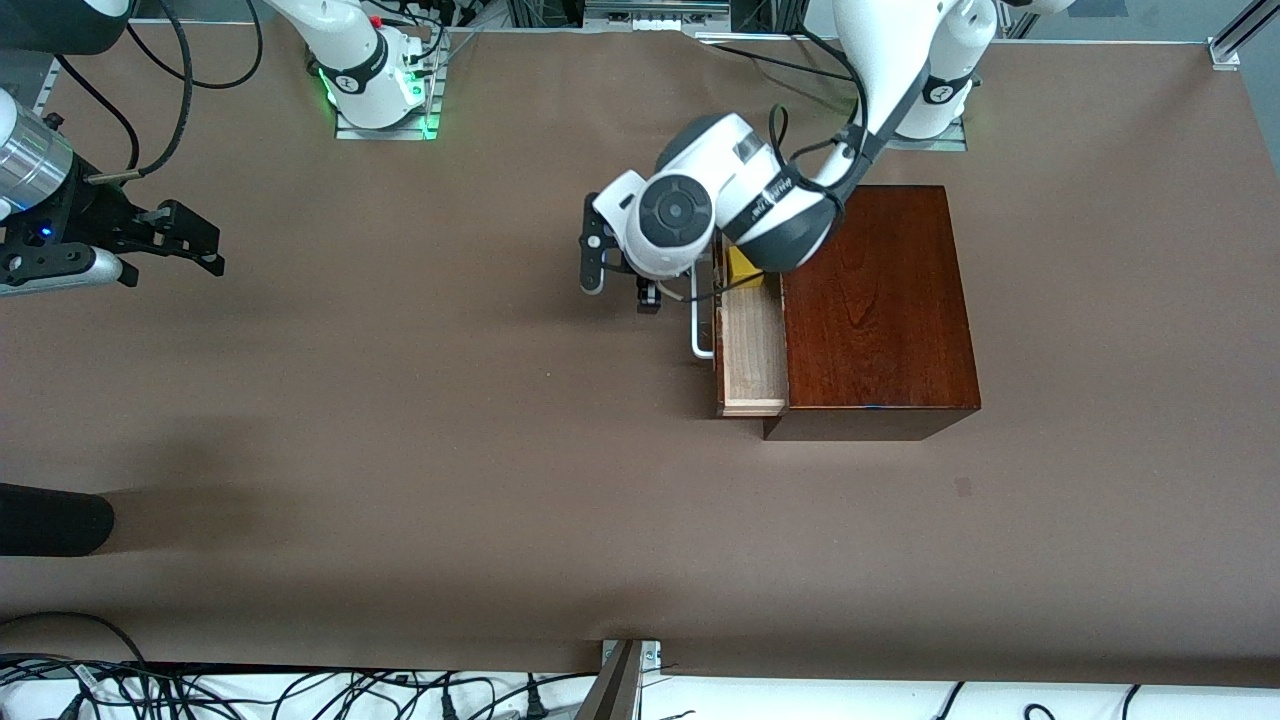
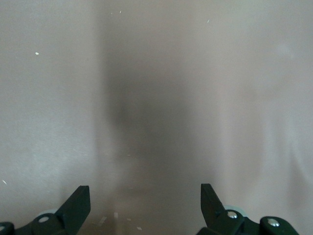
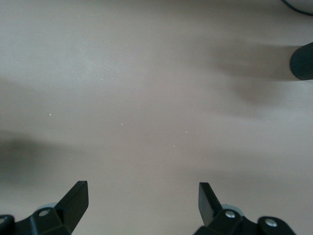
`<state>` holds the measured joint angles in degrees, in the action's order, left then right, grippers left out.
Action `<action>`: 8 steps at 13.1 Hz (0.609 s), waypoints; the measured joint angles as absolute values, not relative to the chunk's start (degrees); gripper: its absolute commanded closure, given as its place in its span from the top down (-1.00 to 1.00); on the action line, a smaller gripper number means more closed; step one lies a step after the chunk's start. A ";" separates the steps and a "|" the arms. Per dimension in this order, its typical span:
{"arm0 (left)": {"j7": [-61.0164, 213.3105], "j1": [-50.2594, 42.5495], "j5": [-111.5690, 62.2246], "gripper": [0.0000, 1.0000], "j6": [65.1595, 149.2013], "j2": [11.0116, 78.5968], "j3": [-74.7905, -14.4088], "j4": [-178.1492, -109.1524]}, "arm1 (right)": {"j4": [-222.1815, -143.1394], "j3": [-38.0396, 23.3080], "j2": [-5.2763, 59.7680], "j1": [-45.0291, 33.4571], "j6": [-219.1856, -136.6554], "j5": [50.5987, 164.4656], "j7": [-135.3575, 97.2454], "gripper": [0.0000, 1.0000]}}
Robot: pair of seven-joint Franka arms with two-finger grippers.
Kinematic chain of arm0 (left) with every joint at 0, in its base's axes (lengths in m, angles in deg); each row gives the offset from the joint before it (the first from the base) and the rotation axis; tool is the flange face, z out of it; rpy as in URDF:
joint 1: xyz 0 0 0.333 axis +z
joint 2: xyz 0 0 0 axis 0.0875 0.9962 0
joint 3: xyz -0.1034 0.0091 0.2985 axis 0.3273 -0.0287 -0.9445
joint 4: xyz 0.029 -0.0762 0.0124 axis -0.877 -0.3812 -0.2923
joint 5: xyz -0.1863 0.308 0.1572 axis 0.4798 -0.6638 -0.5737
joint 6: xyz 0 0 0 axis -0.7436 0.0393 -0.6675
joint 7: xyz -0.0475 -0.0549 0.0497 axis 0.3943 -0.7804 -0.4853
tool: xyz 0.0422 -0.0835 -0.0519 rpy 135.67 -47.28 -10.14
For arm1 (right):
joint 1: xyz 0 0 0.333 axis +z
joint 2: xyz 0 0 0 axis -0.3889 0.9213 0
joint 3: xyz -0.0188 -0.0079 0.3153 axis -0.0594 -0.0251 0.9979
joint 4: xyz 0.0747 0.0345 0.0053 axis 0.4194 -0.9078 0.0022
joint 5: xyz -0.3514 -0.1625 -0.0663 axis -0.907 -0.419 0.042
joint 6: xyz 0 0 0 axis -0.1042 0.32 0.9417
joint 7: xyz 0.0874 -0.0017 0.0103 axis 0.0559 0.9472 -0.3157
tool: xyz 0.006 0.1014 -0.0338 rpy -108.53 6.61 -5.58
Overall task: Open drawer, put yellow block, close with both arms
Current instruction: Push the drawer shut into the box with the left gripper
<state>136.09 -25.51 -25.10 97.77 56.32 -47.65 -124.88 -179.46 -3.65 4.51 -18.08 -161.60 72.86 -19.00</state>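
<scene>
The dark mahogany box (image 1: pixel 880 310) stands toward the left arm's end of the table. Its drawer (image 1: pixel 752 350) is pulled partly out, pale wood lining showing, with the white bar handle (image 1: pixel 703 335) on its front. The yellow block (image 1: pixel 742 268) lies in the drawer, partly hidden under the left arm's wrist. My left gripper (image 1: pixel 620 280) is open and empty, well above the bare table in front of the drawer, beside the handle; the left wrist view (image 2: pixel 145 205) shows only table between its fingers. My right gripper (image 1: pixel 190 240) is open and empty over the right arm's end of the table (image 3: pixel 143 203).
A black rounded object (image 1: pixel 50 520) lies at the table's edge at the right arm's end, nearer the front camera; it also shows in the right wrist view (image 3: pixel 303 61). Cables (image 1: pixel 300 690) run along the near edge. The brown table (image 1: pixel 450 450) stretches between the grippers.
</scene>
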 measured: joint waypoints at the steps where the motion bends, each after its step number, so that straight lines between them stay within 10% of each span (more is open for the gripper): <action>1: 138.82 -25.03 -26.14 1.00 98.57 57.44 -47.65 -124.92 | -179.37 -3.65 4.63 -18.07 -161.61 73.96 -19.00 1.00; 8: 144.63 -20.90 -29.72 1.00 99.11 59.37 -47.17 -125.73 | -179.21 -3.65 4.71 -18.07 -161.62 74.69 -19.00 1.00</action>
